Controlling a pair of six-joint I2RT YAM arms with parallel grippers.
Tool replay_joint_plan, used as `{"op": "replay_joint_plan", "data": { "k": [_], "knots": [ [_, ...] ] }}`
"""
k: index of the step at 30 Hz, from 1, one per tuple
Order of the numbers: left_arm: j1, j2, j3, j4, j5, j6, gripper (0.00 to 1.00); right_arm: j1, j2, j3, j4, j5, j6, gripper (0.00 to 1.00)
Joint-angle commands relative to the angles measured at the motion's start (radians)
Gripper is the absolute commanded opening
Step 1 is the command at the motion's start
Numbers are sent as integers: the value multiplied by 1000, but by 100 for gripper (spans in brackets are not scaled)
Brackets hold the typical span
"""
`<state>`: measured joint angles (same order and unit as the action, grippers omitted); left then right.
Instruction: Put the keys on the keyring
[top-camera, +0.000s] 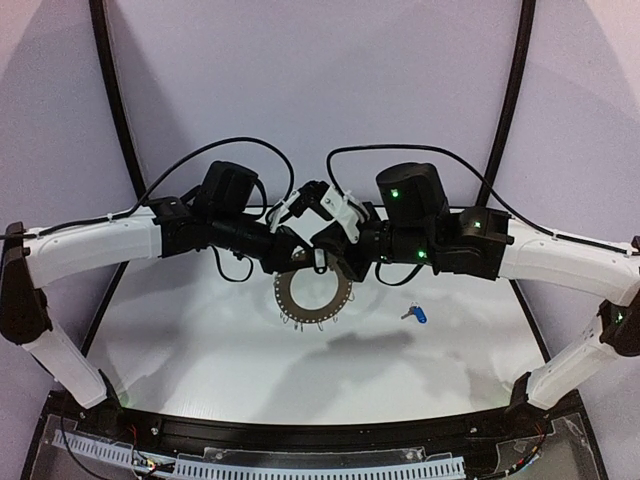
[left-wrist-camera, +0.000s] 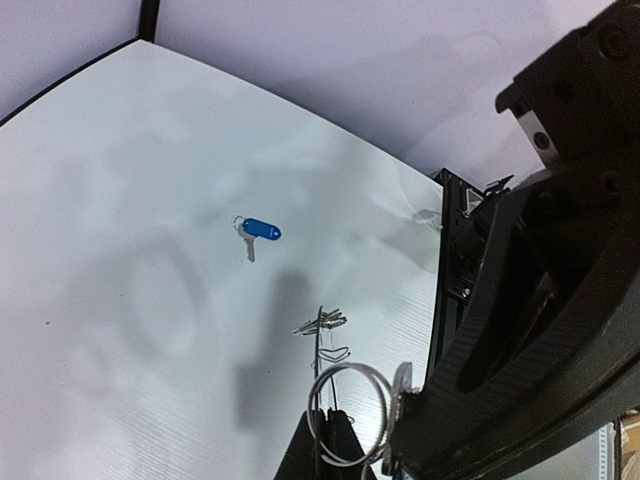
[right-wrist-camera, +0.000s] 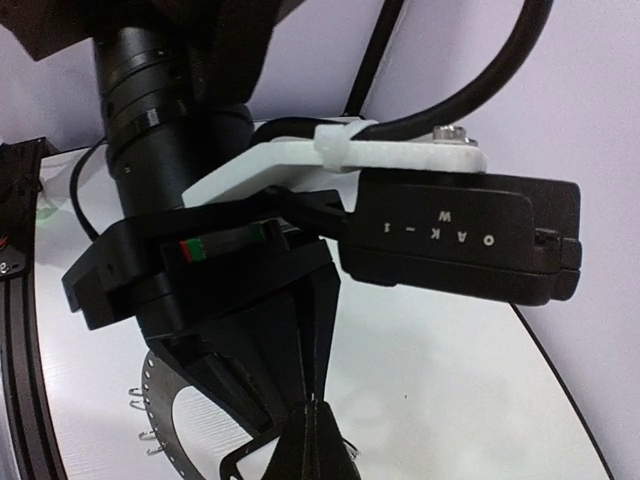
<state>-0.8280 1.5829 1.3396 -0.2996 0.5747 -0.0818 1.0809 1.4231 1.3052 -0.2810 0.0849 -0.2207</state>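
- Keyring (top-camera: 283, 298): dark grey flat ring, mid-bench (top-camera: 200, 340) in the top view. Wire clips visible along the rim from 5 to 8 o'clock. Far rim at 12 o'clock hidden under both grippers. Cannot tell whether lying flat or lifted.
- Blue-tag key (top-camera: 415, 313): on the bench at 4 o'clock from the keyring, well apart from it, untouched by either gripper. Same key in the left wrist view (left-wrist-camera: 260, 230), silver blade at 7 o'clock from the tag.
- Left gripper (top-camera: 303, 262): reaching in from 9 o'clock, over the keyring's 12 o'clock rim. In the right wrist view, fingers (right-wrist-camera: 240, 390) converge to a single point, closed at the tips. Cannot tell what is pinched there, if anything.
- Right gripper (top-camera: 335, 262): reaching in from 3 o'clock, nose to nose with the left one. Opening not readable in any view, so cannot tell open or closed, or holding anything.
- Left wrist view, bottom edge: thin silver wire loop (left-wrist-camera: 350, 400) just beside a dark tip. Small bunch of wire clips (left-wrist-camera: 322, 322) at 12 o'clock from it.
- Right wrist view: black camera box marked OAK-1 (right-wrist-camera: 450, 240) at 2 o'clock from the left gripper's fingers. Arc of the keyring at 8 o'clock, partly behind those fingers.
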Motion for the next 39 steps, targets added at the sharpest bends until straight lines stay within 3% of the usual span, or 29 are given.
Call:
{"op": "replay_joint_plan", "data": {
  "k": [1, 15, 21, 28, 39],
  "knots": [
    [1, -80, -22, 90, -11, -49, 1, 19, 44, -21, 6, 74, 57, 0],
    [1, -215, -131, 134, -3, -45, 1, 19, 71, -123, -44, 49, 43, 0],
    [1, -236, -142, 133, 2, -49, 1, 18, 68, -181, 29, -6, 33, 0],
    [2, -216, -128, 123, 47, -70, 1, 19, 95, -187, 132, 58, 63, 0],
    [2, -193, -120, 99, 47, -90, 1, 19, 59, -192, 269, -117, 128, 0]
  ]
}}
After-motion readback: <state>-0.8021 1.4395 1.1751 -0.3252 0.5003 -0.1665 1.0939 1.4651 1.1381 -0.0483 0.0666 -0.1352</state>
